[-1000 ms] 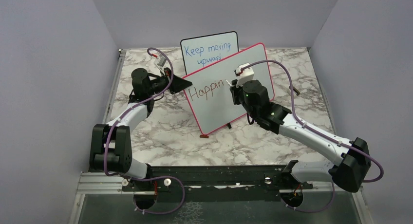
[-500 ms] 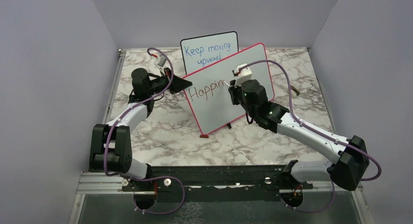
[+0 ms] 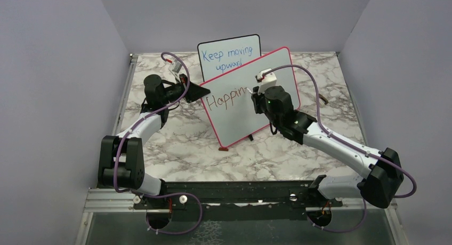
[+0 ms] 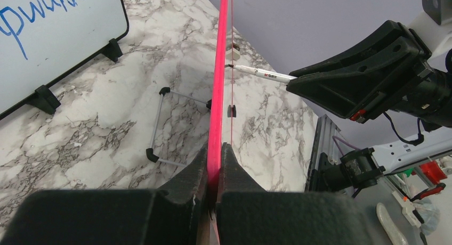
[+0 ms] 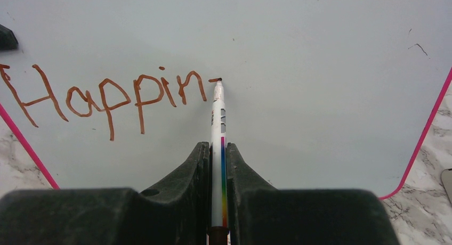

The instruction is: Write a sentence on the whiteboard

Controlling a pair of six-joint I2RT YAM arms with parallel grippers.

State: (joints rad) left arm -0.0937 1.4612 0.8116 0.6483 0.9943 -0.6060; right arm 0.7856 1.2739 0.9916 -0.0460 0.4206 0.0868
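The whiteboard (image 3: pixel 266 74), white with a pink-red frame, stands tilted at the table's middle. My left gripper (image 3: pixel 198 91) is shut on its left frame edge (image 4: pixel 218 96), seen edge-on in the left wrist view. The sentence (image 5: pixel 101 93) reads "Happin" in brownish-red, with a short fresh stroke after the n. My right gripper (image 5: pixel 218 146) is shut on a white marker (image 5: pixel 217 128) with a rainbow stripe. The marker's tip touches the board just right of the last letter. From above, the right gripper (image 3: pixel 256 93) sits in front of the board's upper middle.
A smaller black-framed board (image 3: pixel 229 56) with blue writing "Keep moving upward" stands behind the whiteboard. Its lower edge and black feet (image 4: pixel 42 98) show in the left wrist view. A wire stand (image 4: pixel 160 122) lies on the marble table (image 3: pixel 176 138). Grey walls enclose the table.
The right gripper moved the marker slightly right of the n and drew a short horizontal stroke. The left arm and the board stayed still.
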